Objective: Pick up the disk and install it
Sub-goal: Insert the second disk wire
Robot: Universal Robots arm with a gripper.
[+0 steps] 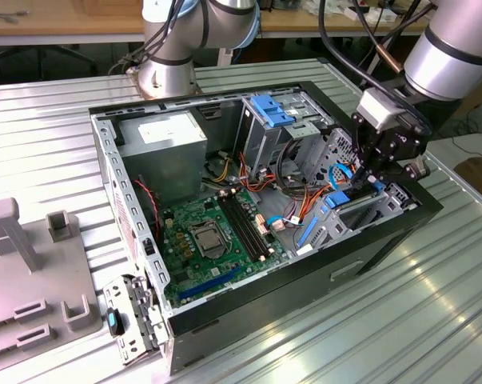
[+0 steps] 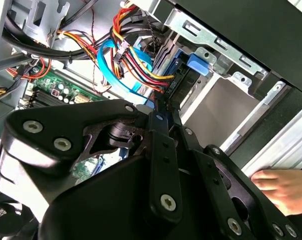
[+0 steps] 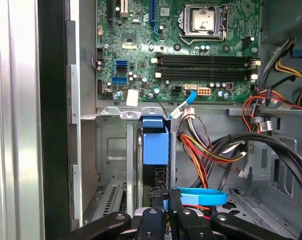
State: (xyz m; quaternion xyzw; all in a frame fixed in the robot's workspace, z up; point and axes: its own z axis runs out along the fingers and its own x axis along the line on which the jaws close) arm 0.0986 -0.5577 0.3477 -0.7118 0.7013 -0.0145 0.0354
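Ribbed metal tabletop (image 1: 432, 320) beneath, wooden bench (image 1: 65, 28) behind.

One open computer case (image 1: 248, 216) lies on the metal table (image 1: 432, 312), holding one motherboard (image 1: 217, 240) with four memory slots (image 3: 205, 66) and one power supply (image 1: 162, 138). Two robot arms appear, one gripper (image 1: 374, 178), apparently one disk (image 3: 155, 145), and one hand (image 2: 286, 186).

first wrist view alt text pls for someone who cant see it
The gripper reaches into an open computer case, its fingers at the disk standing on edge in its metal bay. Beyond lie the green motherboard and bundled cables.
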